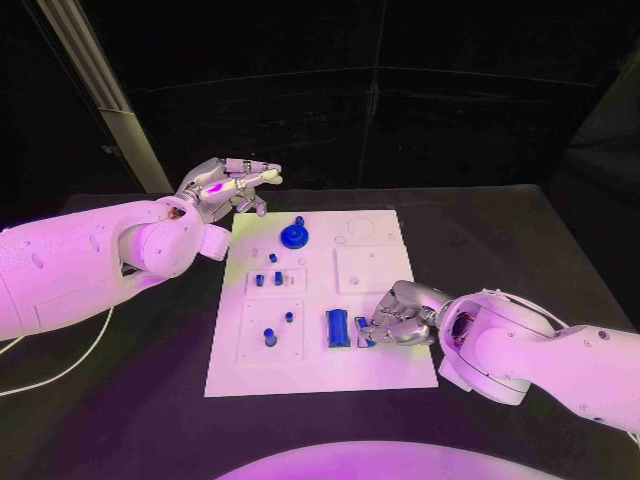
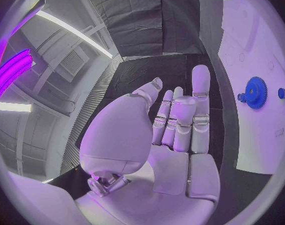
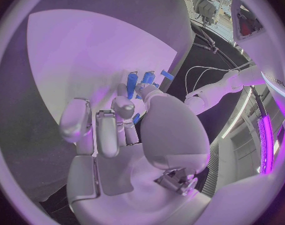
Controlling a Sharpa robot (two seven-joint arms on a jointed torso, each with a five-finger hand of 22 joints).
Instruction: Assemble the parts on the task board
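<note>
Black table (image 1: 522, 240) is sitting under a dark curtained backdrop, with the white task board (image 1: 378, 375) lying at its middle.

Left hand (image 1: 231, 187) is hovering off the board's far left corner, fingers stretched out and apart, grasping nothing; the left wrist view is showing the palm (image 2: 170, 150) bare.

Right hand (image 1: 404, 316) is reaching over the board's near right part, fingers curled down at 2 upright blue blocks (image 1: 346, 329) in the near middle. In the right wrist view the fingertips (image 3: 122, 105) are lying right against these blocks (image 3: 139, 81); cannot tell whether one is actually being gripped.

Blue gear (image 1: 294, 236) is resting at the board's far end, seen also in the left wrist view (image 2: 255, 92). Small blue pegs (image 1: 268, 280) are standing along the board's left column.
</note>
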